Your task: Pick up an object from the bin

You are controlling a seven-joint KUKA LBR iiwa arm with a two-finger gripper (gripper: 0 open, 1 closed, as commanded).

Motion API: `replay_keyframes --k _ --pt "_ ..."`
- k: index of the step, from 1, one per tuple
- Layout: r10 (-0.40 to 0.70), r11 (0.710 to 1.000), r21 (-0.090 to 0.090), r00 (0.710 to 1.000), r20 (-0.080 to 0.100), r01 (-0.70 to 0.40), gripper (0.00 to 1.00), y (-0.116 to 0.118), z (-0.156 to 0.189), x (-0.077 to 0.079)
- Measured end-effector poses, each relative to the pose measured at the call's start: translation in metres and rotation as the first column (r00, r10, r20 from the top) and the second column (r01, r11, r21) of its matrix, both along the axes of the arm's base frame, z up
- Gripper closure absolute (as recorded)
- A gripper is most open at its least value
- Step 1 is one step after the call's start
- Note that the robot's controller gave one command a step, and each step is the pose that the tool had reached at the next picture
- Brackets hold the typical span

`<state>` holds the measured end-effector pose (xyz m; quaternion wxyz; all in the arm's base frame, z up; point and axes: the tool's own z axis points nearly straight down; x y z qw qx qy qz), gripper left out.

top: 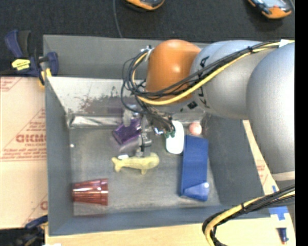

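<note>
My gripper (142, 148) hangs in the middle of the bin, its fingertips just above a pale yellow fish-shaped toy (136, 163) that lies flat on the floor. A purple block-like thing (125, 133) sits right beside the gripper on its left, touching or nearly touching the fingers. Just right of the gripper lies a white oval thing (175, 140). Nothing shows between the fingers.
A blue box (194, 169) lies along the right side of the bin. A small pink ball (195, 128) rests behind it. A dark red cup (91, 192) lies on its side at the front left. The arm with its orange cover overhangs the bin's back.
</note>
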<state>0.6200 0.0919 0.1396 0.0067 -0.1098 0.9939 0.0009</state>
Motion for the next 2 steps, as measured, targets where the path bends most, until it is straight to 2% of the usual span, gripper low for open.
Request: replay_keyframes --k 1,2 --pt "0.203 0.979 -0.006 0.979 0.005 -0.203 0.0 0.023 0.007 0.022" --pt "0.054 0.999 -0.001 0.999 0.002 -0.054 0.0 0.015 -0.02 0.022"
